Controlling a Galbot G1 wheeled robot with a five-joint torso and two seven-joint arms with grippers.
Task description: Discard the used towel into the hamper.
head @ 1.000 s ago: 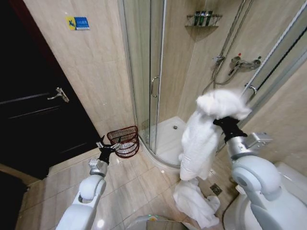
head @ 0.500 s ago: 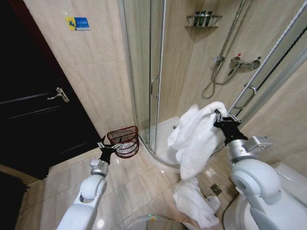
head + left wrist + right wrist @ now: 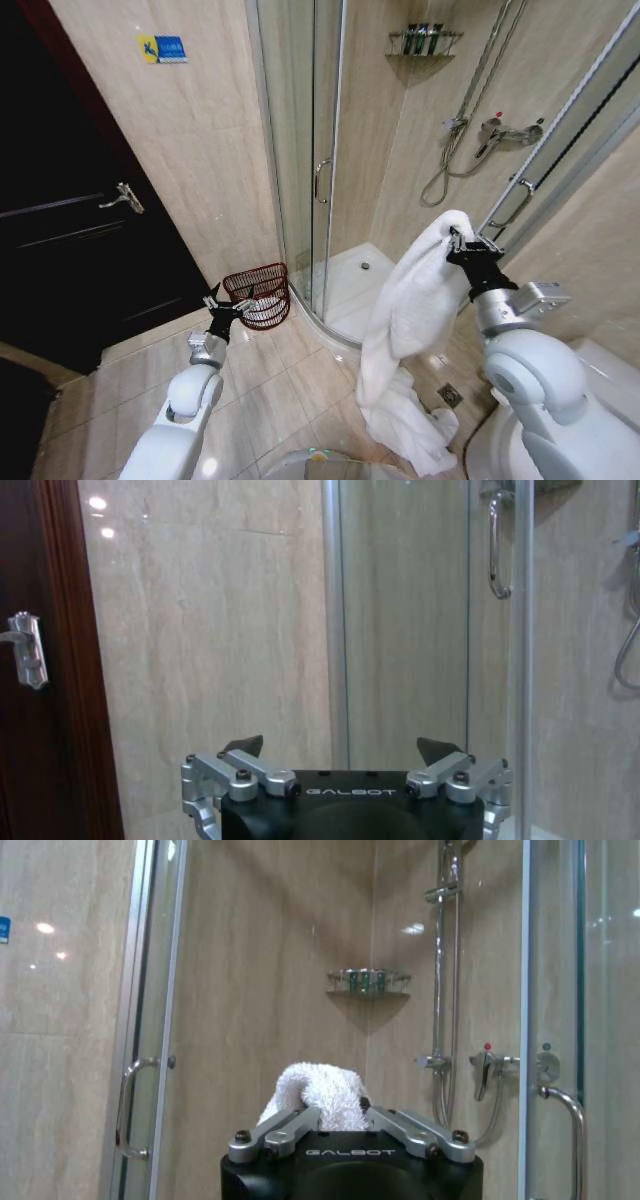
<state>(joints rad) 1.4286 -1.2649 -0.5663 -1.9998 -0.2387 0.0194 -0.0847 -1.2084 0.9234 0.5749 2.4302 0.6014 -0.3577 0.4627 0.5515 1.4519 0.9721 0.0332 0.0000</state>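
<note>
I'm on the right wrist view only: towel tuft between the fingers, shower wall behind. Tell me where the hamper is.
Observer: The hamper stands on the floor by the shower door, ahead and to the robot's left.
Operator: Report how the towel hangs.
Observer: The towel drapes down from the right gripper, its lower end on the floor tiles.
Operator: Give me the left arm.
Observer: The left gripper is open, held high above the floor, holding nothing.

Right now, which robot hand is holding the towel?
The right gripper, up by the shower, is shut on the white towel that hangs from it. The left gripper is open and empty, high above the floor.
</note>
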